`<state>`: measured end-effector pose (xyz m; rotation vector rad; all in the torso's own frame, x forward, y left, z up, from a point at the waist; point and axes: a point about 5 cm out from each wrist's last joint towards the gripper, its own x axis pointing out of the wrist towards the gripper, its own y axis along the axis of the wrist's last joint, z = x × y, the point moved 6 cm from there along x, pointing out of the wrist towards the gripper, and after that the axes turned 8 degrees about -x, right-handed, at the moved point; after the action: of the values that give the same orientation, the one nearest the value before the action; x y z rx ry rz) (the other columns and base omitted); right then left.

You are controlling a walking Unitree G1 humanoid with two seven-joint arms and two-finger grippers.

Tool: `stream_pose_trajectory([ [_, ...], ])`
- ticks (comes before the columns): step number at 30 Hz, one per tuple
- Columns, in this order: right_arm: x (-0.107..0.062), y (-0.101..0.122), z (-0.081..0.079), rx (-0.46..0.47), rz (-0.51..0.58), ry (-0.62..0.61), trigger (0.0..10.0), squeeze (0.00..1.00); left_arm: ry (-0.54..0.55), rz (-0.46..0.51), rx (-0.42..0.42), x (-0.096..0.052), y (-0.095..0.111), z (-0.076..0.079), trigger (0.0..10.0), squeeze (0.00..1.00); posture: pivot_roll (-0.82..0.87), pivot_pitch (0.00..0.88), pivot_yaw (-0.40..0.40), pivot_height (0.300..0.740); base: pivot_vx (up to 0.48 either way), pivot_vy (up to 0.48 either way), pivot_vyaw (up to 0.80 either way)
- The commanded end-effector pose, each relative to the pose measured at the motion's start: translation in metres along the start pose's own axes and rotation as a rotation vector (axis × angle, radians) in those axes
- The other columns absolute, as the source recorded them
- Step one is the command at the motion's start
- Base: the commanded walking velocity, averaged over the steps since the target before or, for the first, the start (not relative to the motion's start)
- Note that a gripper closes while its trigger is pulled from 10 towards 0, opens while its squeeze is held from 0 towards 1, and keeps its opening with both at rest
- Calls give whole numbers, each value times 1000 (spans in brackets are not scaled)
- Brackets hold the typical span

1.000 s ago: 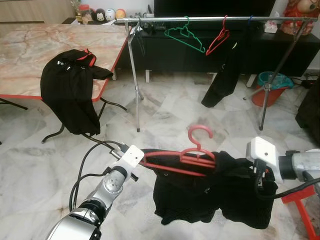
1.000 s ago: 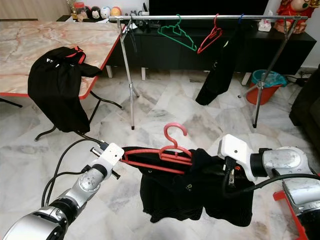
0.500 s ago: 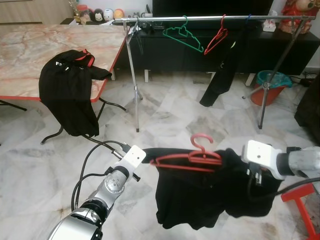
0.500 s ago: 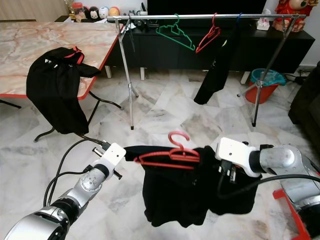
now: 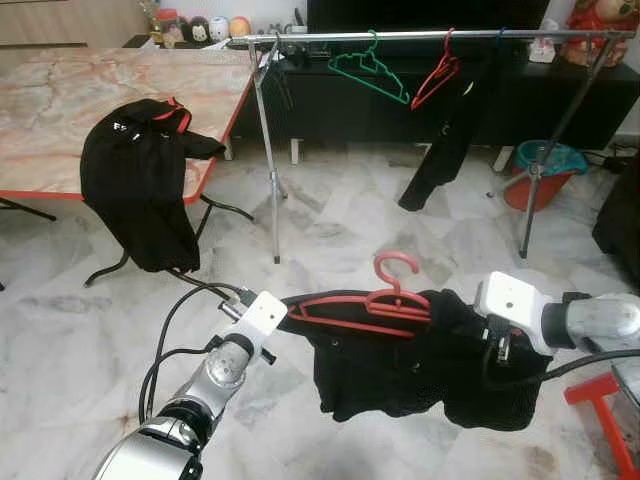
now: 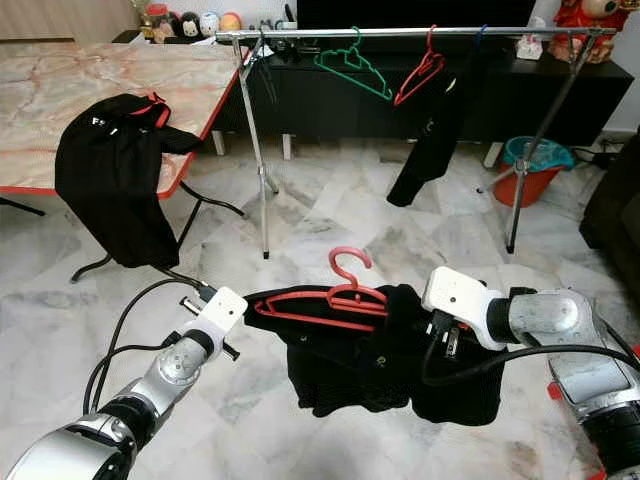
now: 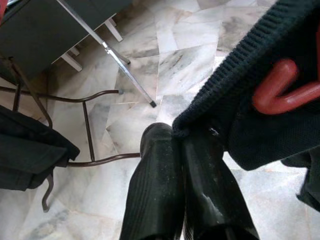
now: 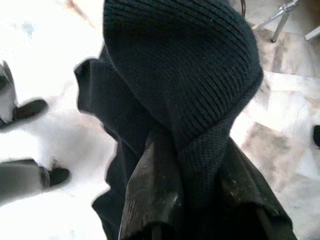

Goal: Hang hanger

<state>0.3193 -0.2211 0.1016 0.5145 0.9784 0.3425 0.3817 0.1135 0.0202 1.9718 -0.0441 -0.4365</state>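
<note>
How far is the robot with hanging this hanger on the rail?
Done: the black garment sits only partly on the red hanger. In hand: the left pincer and right pincer pinch its two ends, well short of the rail. Left: get the garment fully on, walk up, hook it on.

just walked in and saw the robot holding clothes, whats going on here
The robot holds a black garment only partly on a red hanger stretched between its two arms, above the marble floor. The left gripper is shut on one edge of the garment, and the right gripper is shut on the other side. The clothes rail stands farther ahead, with a green hanger and another red hanger on it. The held hanger is not yet hung.
</note>
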Motion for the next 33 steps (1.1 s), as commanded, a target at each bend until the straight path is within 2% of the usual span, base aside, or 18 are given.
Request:
stream_pose_trajectory([
  [1,-11,-25,7,-36,-140,-38,0,0,61,-93,-22,-8,-26,-21,0,0,-279,44,22,740,0,0,0],
  [11,0,-36,5,-28,-219,-74,0,0,69,-82,-79,-4,-18,-28,0,0,-275,43,22,740,0,0,0],
  [18,19,-39,-13,-67,-274,-51,0,0,45,-63,-179,1,-7,-30,0,0,-272,42,20,740,0,0,0],
  [20,28,-41,-14,-40,-289,-92,0,0,11,-39,-268,4,2,-27,0,0,-268,40,18,740,0,0,0],
  [23,32,-40,-13,-15,-286,-122,0,0,-9,-17,-313,6,8,-26,0,0,-268,40,18,740,0,0,0],
  [25,48,-37,-13,71,-269,-194,0,0,-90,58,-448,10,29,-19,0,0,-259,35,15,740,0,0,0],
  [28,58,-35,-14,148,-255,-239,0,0,-147,92,-502,11,39,-13,0,0,-255,31,14,740,0,0,0],
  [32,69,-30,-6,254,-220,-338,0,0,-264,135,-541,11,55,1,0,0,-249,26,15,740,0,0,0],
  [33,75,-23,3,349,-163,-402,0,0,-344,157,-537,9,63,12,0,0,-247,25,15,740,0,0,0],
])
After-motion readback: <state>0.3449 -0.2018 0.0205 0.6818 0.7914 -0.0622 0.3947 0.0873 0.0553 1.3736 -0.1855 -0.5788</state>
